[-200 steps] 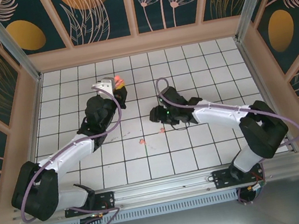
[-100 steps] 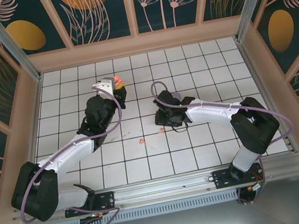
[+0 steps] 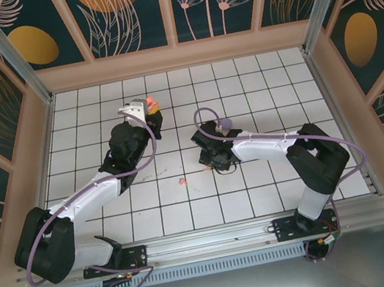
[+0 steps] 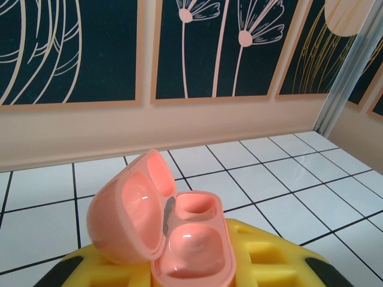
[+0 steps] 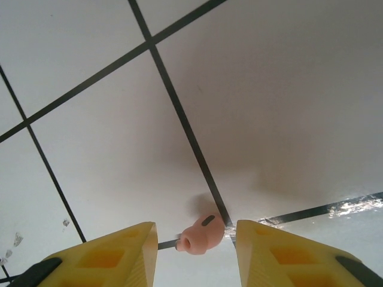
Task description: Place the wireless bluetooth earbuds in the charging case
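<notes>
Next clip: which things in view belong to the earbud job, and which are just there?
Job in hand:
- open salmon charging case, held by the left gripper, jaws shut on it
- salmon earbud lying on a tile, at the right gripper, between its open jaws

Just there:
- white tiled table
- floral wall panels

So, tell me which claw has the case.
The left claw: it is shut on the open salmon case. The right claw stands open over a salmon earbud on the tile.
</notes>
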